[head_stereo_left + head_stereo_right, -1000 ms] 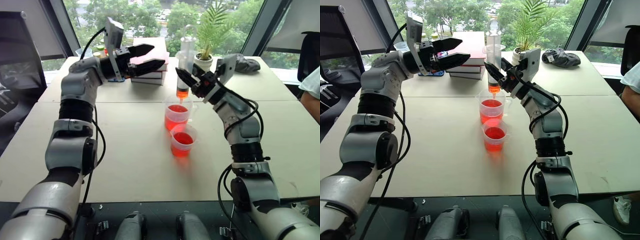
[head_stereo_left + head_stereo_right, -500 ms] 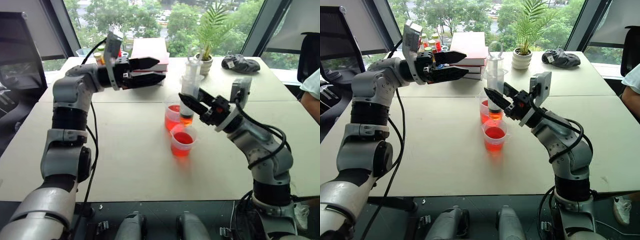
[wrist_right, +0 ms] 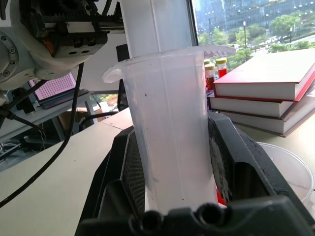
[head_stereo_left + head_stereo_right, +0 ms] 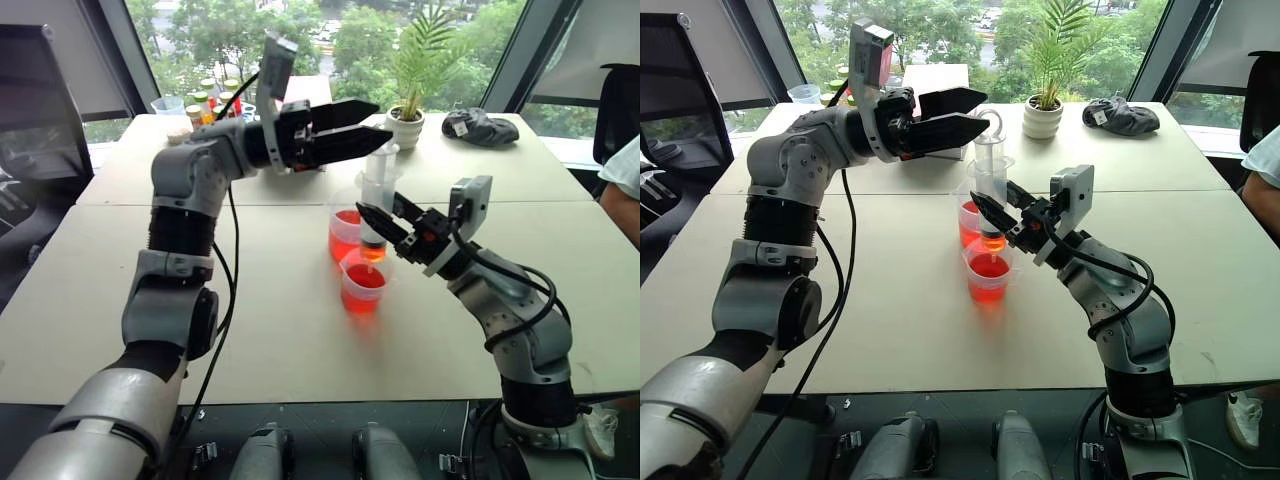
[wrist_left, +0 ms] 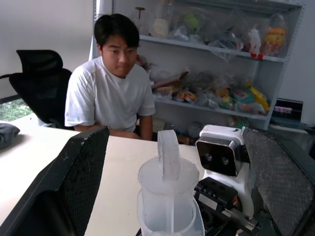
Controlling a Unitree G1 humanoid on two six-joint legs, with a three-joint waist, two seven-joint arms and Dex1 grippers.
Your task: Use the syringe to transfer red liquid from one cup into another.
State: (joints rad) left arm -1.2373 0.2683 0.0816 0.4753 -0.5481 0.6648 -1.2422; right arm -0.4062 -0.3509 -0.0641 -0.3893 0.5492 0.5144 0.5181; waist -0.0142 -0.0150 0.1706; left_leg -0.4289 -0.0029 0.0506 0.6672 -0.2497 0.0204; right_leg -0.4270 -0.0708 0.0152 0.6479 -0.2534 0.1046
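Observation:
My right gripper [image 4: 380, 218] is shut on the lower barrel of the upright clear syringe [image 4: 378, 185]. Its orange-filled tip hangs just above the smaller cup [image 4: 364, 285], which holds red liquid [image 4: 366, 277]. The taller cup [image 4: 342, 232], also holding red liquid, stands right behind it. My left gripper [image 4: 380, 115] is open and points sideways at the plunger top [image 4: 385, 150]. In the left wrist view the plunger [image 5: 169, 155] stands between the spread fingers [image 5: 81, 172]. The right wrist view shows the barrel [image 3: 172, 147] clamped between the pads [image 3: 135, 182].
The cups stand mid-table [image 4: 250, 300]. At the far side are a stack of books [image 4: 935, 75], small capped bottles [image 4: 205, 98], a potted plant [image 4: 405, 118] and a dark bundle [image 4: 480, 126]. A person [image 5: 110, 93] sits at the table's right end.
The right gripper has brought the syringe down and nearer, from over the taller cup to over the smaller one. The left gripper has swung right, up to the plunger top.

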